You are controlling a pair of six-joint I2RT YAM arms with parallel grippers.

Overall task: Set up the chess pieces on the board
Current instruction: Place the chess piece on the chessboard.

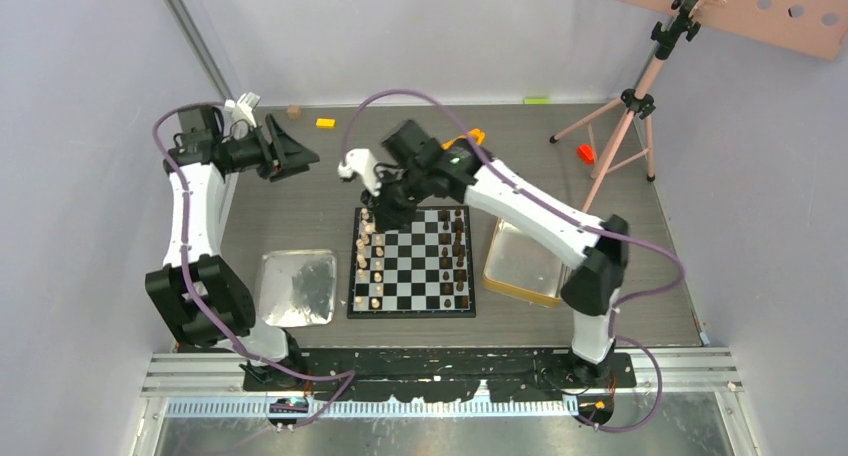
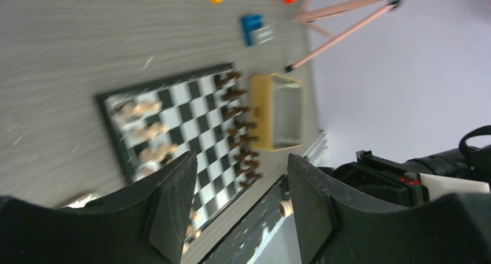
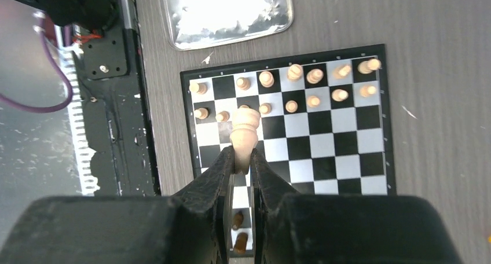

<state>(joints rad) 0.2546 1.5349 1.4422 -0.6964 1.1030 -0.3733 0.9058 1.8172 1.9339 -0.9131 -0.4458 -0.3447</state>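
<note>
The board (image 1: pixel 412 261) lies mid-table, with light tan pieces (image 1: pixel 373 266) down its left columns and dark brown pieces (image 1: pixel 459 256) down its right. My right gripper (image 1: pixel 372 214) hovers over the board's far left corner. In the right wrist view it is shut on a light tan piece (image 3: pixel 244 132), held above the board (image 3: pixel 347 148) near the rows of tan pieces (image 3: pixel 315 76). My left gripper (image 1: pixel 300 159) is raised at the far left, open and empty; its wrist view (image 2: pixel 240 209) shows the board (image 2: pixel 200 102) from afar.
A shiny silver tray (image 1: pixel 295 287) lies left of the board and a gold-rimmed tin (image 1: pixel 520 264) right of it. A pink tripod (image 1: pixel 625 126) stands at the far right. Small yellow (image 1: pixel 326 123), orange (image 1: pixel 585 153) and blue (image 2: pixel 253 29) toys lie at the back.
</note>
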